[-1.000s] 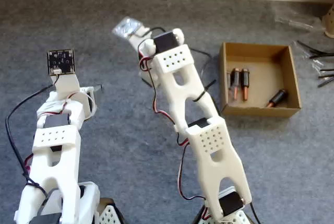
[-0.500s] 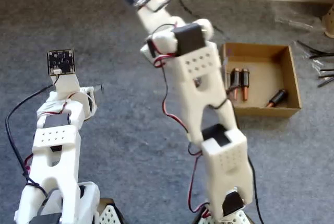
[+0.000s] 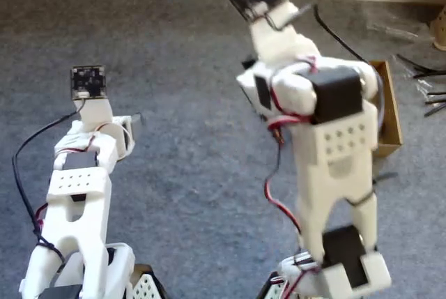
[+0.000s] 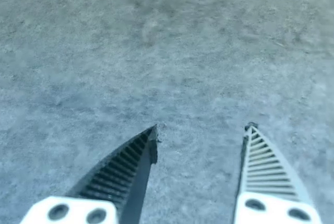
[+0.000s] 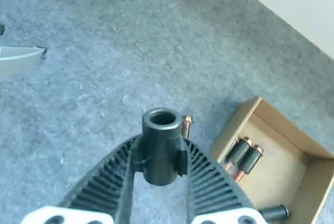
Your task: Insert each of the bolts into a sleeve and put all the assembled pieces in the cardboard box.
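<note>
Right gripper [image 5: 159,153] is clamped on a dark, hollow, cylindrical sleeve [image 5: 159,130]. The sleeve is upright with its bore open upward, held over the carpet outside the open brown cardboard box [image 5: 236,121], off one corner. The grip sits low on the barrel, so the mouth is free.

Just past the sleeve's rim, on the box side, a copper-coloured bolt head [image 5: 187,122] shows. The rest is hidden; cannot tell whether it lies on the carpet or touches the sleeve.

Judgement: the step in hand is mating bolt and sleeve. Best done with the bore steady, its axis in line with the shank, and no tilt until the bolt seats.

Inside the box, two dark-and-copper assembled pieces [image 5: 244,156] lie side by side near the wall facing the sleeve. A third [image 5: 272,213] lies apart. Room remains.

Left gripper [image 4: 202,127] is spread wide and empty over flat grey carpet [image 4: 156,36], well apart from the box.

Beyond the box lie loose black cable ties [image 3: 426,83] and a crumpled clear plastic bag [image 3: 390,17]. In the high view the right arm hangs over most of the box, which likely hampers judging a drop.
</note>
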Motion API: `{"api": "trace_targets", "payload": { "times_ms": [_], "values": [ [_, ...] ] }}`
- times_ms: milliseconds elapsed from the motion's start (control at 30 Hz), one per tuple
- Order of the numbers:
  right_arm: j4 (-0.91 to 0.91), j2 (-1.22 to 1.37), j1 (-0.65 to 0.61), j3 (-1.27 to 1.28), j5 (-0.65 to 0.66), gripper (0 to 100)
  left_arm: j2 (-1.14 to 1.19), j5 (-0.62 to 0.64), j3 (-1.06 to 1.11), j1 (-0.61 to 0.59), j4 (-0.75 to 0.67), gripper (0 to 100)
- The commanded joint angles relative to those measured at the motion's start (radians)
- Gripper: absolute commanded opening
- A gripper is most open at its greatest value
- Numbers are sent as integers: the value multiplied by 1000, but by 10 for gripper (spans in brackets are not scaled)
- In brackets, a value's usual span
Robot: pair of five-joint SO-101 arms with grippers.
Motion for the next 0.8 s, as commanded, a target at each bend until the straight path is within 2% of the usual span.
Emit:
{"api": "trace_targets", "payload": {
  "times_ms": [0,267,400,567,767],
  "values": [
    [12,-171,16,101,-12,5,-2,-84,-4,79,-14,245],
    [-30,-510,22,377,-60,5,-8,-110,-5,105,21,245],
    [-99,-673,113,564,-64,5,-12,-110,-36,159,55,245],
    [-229,-872,222,837,-60,5,-10,-112,-223,278,336,245],
    [-357,-1013,249,1087,-66,5,-2,-109,-492,446,582,245]
  ]
}}
